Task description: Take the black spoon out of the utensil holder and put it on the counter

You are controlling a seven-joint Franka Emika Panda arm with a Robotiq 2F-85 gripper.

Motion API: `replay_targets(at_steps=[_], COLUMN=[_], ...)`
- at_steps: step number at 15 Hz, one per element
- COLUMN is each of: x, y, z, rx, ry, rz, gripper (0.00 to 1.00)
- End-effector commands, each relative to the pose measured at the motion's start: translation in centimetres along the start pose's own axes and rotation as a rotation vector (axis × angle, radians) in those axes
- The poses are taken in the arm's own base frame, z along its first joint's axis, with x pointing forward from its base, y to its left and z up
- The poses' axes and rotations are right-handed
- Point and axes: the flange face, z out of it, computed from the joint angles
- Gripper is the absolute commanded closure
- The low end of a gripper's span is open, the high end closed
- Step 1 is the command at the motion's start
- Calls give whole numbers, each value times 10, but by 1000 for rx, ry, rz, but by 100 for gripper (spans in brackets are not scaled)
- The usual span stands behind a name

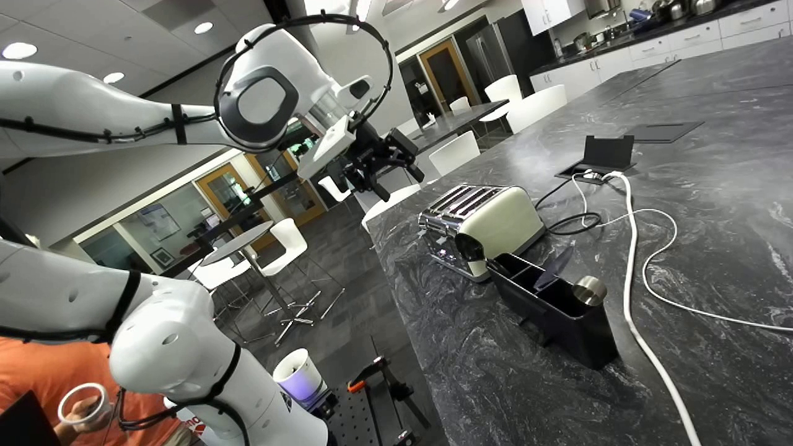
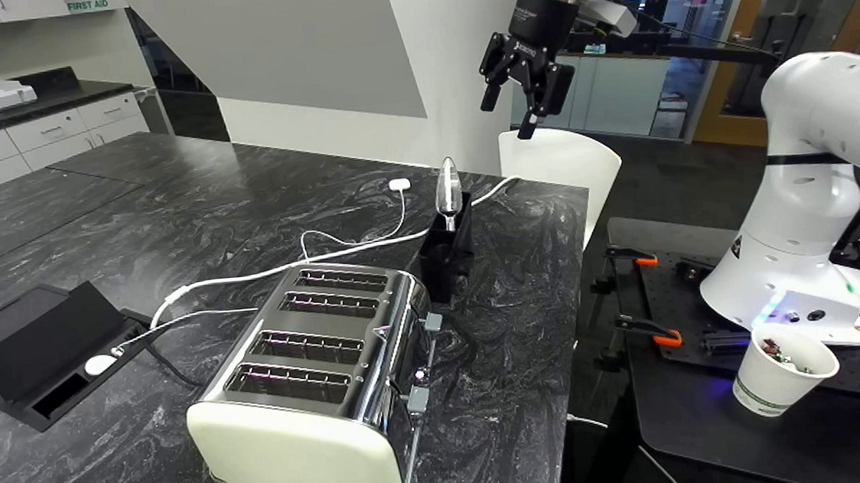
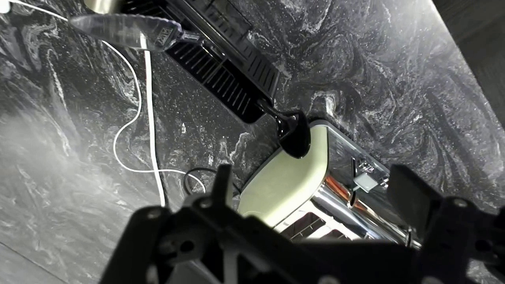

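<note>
The black spoon (image 3: 294, 134) stands tilted in the end compartment of the black utensil holder (image 3: 236, 86), bowl up and leaning over the toaster's cream end. Its bowl also shows in an exterior view (image 1: 469, 246); its handle is hidden inside the holder (image 1: 557, 328). In an exterior view the spoon cannot be told from the dark holder (image 2: 439, 275). The holder stands on the dark grey veined counter (image 1: 458, 359). My gripper (image 3: 311, 173) is open and empty, high above the counter. It shows in both exterior views (image 1: 401, 184) (image 2: 506, 119), apart from the spoon.
The cream and silver toaster (image 2: 292, 444) stands beside the holder's spoon end. A clear serrated server (image 3: 130, 33) and a metal utensil (image 1: 590, 290) stick out of the holder. White cables (image 1: 630, 279) run past it to an open outlet box (image 2: 46, 341).
</note>
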Motion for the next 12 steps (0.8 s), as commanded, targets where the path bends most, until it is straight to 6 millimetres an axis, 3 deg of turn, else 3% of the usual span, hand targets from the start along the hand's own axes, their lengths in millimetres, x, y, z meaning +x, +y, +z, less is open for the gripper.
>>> replay_targets(at_steps=[1,5,12], x=[0,10,17], y=[0,-1,-17], z=[-1,29,110], rx=[1,-50,-6], ry=[-1,40,100], rz=[0,-254,-644], gripper=[0,0,0])
